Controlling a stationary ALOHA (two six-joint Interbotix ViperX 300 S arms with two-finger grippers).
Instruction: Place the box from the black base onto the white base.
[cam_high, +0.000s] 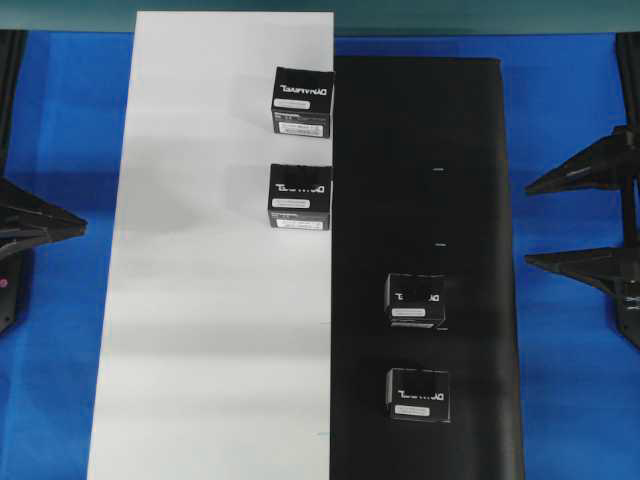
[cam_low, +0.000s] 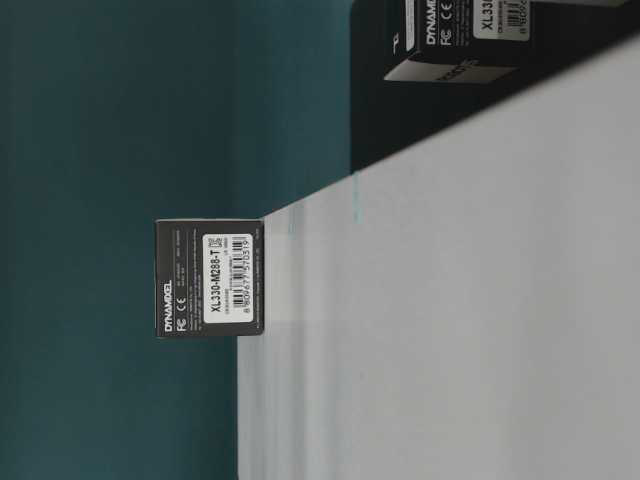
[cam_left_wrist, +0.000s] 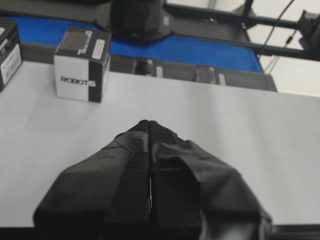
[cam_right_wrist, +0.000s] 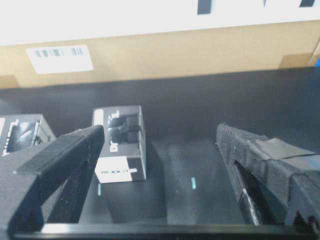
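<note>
Two small black boxes stand on the black base (cam_high: 470, 180): one box (cam_high: 415, 300) mid-sheet and another (cam_high: 419, 394) nearer the front. In the right wrist view the closer box (cam_right_wrist: 120, 145) sits left of centre, beside my left fingertip (cam_right_wrist: 92, 137), not between the jaws. My right gripper (cam_right_wrist: 160, 131) is open and empty, and hovers at the black base's right edge (cam_high: 528, 224). Two more boxes (cam_high: 301, 100) (cam_high: 300, 196) rest on the white base (cam_high: 200, 300). My left gripper (cam_left_wrist: 150, 124) is shut and empty, high over the white base's left side (cam_high: 80, 222).
Blue table (cam_high: 70, 110) surrounds both sheets. A brown cardboard face (cam_right_wrist: 165, 55) with a barcode label rises behind the black base in the right wrist view. The table-level view shows one box (cam_low: 210, 277) on the white sheet and another (cam_low: 460, 40) at the top.
</note>
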